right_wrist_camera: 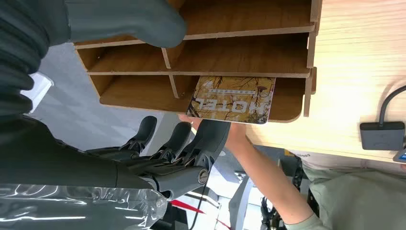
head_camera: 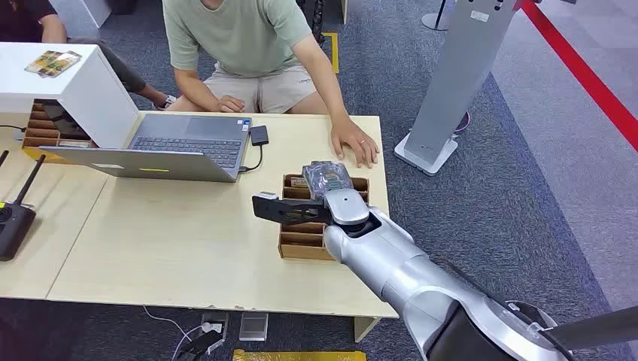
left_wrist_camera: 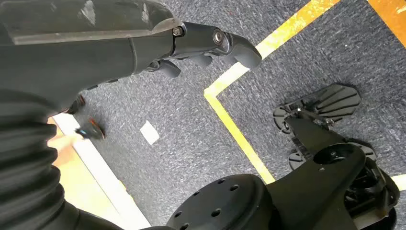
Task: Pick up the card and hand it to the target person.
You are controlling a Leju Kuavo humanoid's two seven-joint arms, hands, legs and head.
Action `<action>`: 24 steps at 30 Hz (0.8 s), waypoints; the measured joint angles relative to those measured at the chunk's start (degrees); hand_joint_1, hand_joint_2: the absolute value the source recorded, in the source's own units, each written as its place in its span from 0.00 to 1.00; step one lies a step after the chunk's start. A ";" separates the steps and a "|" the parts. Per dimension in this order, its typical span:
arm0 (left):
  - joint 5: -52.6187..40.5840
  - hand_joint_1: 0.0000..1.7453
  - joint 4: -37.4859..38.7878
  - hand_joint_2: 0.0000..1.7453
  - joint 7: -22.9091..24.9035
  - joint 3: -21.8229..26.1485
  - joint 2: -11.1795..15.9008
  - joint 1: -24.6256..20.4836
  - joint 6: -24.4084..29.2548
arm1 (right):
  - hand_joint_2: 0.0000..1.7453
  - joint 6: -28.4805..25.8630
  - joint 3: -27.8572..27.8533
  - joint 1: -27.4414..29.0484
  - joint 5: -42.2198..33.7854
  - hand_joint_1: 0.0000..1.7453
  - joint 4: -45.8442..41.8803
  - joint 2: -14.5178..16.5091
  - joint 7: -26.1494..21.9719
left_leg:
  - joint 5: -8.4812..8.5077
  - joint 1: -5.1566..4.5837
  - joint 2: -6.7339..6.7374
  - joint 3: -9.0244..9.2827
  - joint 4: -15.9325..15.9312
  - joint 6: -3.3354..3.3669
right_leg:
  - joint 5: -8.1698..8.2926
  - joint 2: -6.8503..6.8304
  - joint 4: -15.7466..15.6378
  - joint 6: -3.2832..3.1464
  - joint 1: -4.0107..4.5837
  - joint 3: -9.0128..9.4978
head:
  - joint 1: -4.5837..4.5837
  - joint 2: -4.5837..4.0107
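There's the pale wooden table point(head_camera: 188, 241), and a person point(head_camera: 248, 45) sits at its far side with one hand point(head_camera: 355, 143) flat on it near the wooden slotted rack point(head_camera: 301, 244). The right hand point(head_camera: 328, 179) hovers over the rack's far end, fingers point(right_wrist_camera: 206, 143) spread, holding nothing. The card point(right_wrist_camera: 234, 98) lies in the end slot; the left hand point(left_wrist_camera: 201, 45) hangs empty above the carpet, fingers loosely curled.

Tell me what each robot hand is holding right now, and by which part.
Nothing. The right robot hand is open beside the card, which still sits in the wooden organizer. The left robot hand hangs empty over the floor.
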 joint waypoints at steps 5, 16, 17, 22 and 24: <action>-0.21 0.00 0.00 1.00 -0.01 0.26 -0.02 0.08 0.17 | 1.00 -0.12 0.05 0.31 -0.29 0.41 -0.32 0.00 -0.05 | 0.00 0.00 0.00 0.03 0.00 0.00 | 0.00 0.00 0.00 0.00 0.00 0.02 | 0.01 0.00; -0.27 0.00 -0.28 1.00 -0.79 1.28 -0.15 1.50 1.65 | 1.00 -1.27 0.07 1.10 -1.37 0.60 -1.93 0.01 0.09 | 0.00 0.00 0.00 0.05 0.00 -0.01 | 0.00 0.01 0.01 0.00 0.00 0.04 | 0.01 0.01; -0.27 0.00 -0.39 1.00 -0.91 1.37 -0.16 1.68 1.87 | 1.00 -1.41 0.07 1.14 -1.51 0.60 -2.13 0.01 0.13 | 0.00 0.00 0.00 0.05 0.00 -0.01 | 0.00 0.01 0.01 0.00 0.00 0.04 | 0.01 0.01; -0.27 0.00 -1.08 1.00 -1.38 1.70 -0.19 2.48 2.93 | 1.00 -1.63 0.11 1.45 -1.85 0.59 -3.07 0.02 0.27 | 0.00 0.00 0.00 0.05 0.00 -0.01 | 0.00 0.01 0.01 0.00 0.00 0.04 | 0.01 0.01; -0.24 0.00 -1.50 1.00 -1.58 1.89 -0.19 2.90 3.64 | 1.00 -1.66 0.16 1.64 -1.92 0.68 -3.48 0.02 0.27 | 0.00 0.00 0.00 0.05 0.00 -0.01 | 0.00 0.01 0.01 0.00 0.00 0.04 | 0.01 0.00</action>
